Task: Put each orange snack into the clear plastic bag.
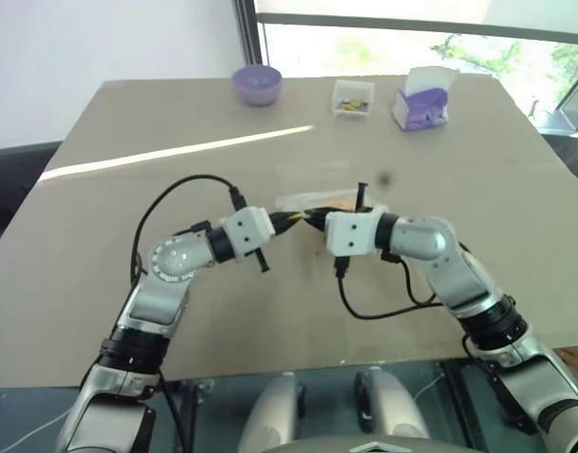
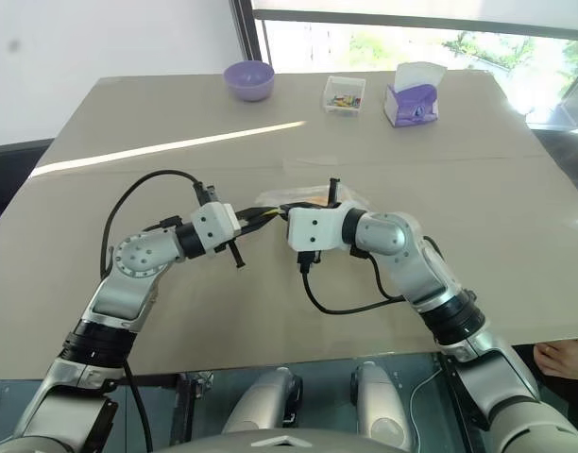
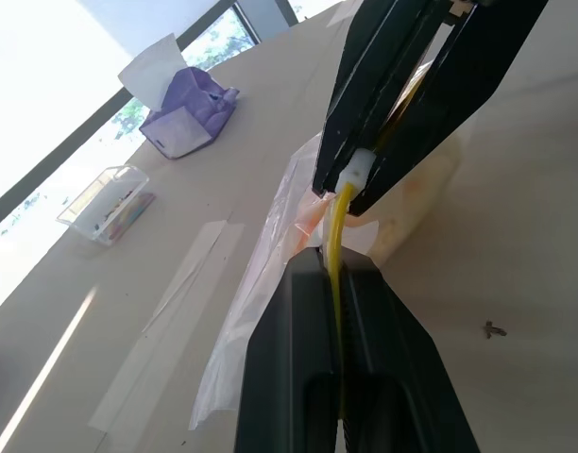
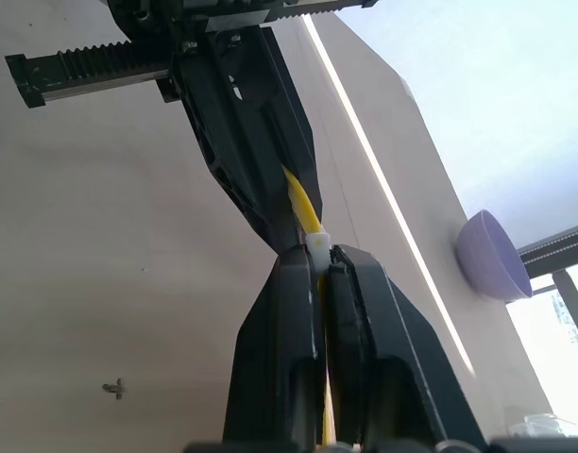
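The step in hand looks like sealing: both grippers pinch the yellow seal strip (image 3: 338,231) of the clear plastic bag (image 3: 270,283), which lies near the middle of the table (image 1: 128,311). The left gripper (image 3: 338,274) is clenched on the strip, and the right gripper (image 4: 324,257) is clenched on it too, right by the small white slider (image 3: 357,175), the two sets of fingertips all but touching. An orange snack (image 3: 431,184) seems already inside the bag, behind the right gripper, though the crinkled plastic makes that hard to confirm. Next, one gripper probably has to hold firm while the other draws the slider along the strip. Both forearms reach inward over the near half of the table, grippers roughly level, meeting nose to nose.
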### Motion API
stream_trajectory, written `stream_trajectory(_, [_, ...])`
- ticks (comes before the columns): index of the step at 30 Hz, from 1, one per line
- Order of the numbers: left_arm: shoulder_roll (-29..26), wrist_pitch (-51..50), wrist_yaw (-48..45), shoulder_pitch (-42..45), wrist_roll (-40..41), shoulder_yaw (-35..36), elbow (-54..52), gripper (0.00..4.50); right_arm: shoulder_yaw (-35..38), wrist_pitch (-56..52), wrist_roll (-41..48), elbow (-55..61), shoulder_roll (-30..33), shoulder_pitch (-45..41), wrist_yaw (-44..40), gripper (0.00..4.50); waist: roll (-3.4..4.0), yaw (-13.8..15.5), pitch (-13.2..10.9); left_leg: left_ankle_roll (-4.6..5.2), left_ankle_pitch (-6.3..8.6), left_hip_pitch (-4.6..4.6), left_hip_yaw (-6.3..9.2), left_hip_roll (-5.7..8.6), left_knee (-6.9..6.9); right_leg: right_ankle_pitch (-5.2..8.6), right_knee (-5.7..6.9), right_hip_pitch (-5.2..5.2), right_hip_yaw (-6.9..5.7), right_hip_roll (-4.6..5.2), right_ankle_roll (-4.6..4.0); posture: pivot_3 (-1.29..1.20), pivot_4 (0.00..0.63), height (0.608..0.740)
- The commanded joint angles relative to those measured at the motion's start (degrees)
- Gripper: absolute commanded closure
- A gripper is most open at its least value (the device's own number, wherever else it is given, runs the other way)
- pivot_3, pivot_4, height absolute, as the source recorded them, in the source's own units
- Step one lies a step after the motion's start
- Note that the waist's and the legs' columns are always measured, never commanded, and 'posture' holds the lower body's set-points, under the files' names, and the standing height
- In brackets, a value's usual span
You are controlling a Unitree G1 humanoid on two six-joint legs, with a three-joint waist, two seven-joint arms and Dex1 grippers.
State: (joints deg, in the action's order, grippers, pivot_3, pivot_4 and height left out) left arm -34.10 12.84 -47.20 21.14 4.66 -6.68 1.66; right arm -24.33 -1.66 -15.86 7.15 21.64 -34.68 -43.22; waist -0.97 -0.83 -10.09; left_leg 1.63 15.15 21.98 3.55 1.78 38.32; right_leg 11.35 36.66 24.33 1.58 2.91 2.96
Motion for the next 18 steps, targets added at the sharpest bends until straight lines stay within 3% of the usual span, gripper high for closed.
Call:
stream_trajectory(1, [-0.4, 1.0, 0.3, 0.4, 0.3, 1.6, -1.4, 4.5, 1.5, 0.7, -0.4, 2.0, 1.0, -0.3, 0.5, 4.49, 0.0, 0.0, 0.0, 0.0, 0.0, 0.0, 0.0, 0.0, 0.0, 0.0, 0.0, 0.0, 0.0, 0.0, 0.0, 0.0, 0.15, 0.74])
stream_trajectory(18, [-2.2, 3.3, 0.9, -0.5, -0.1, 1.5, 3.4, 4.5, 8.5, -0.4, 2.0, 6.4, 13.9, 8.3, 1.0, 4.49, 0.0, 0.0, 0.0, 0.0, 0.0, 0.01, -0.01, -0.01, -0.01, 0.0, -0.04, 0.0, 0.0, 0.01, 0.0, 0.0, 0.15, 0.74])
